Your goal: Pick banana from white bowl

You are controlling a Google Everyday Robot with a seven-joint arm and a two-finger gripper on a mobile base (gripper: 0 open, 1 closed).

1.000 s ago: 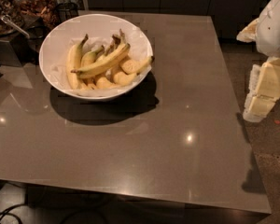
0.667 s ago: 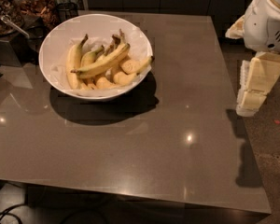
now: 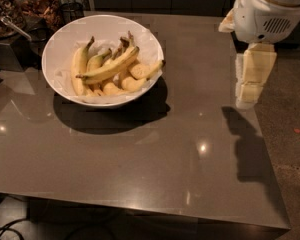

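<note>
A large white bowl stands on the far left part of the grey table. Several yellow bananas lie in it. The longest banana lies across the top of the pile, curved, with a dark stem at its upper right and a dark tip at its left. My gripper hangs from the white arm over the table's right edge, well right of the bowl and above the tabletop. It holds nothing.
Dark containers and clutter stand at the far left behind the bowl. The table's right edge drops to a speckled floor. My arm casts a shadow on the table's right side.
My arm and gripper have moved left, from off the table's right side to over its right edge. The bowl and bananas have not moved.
</note>
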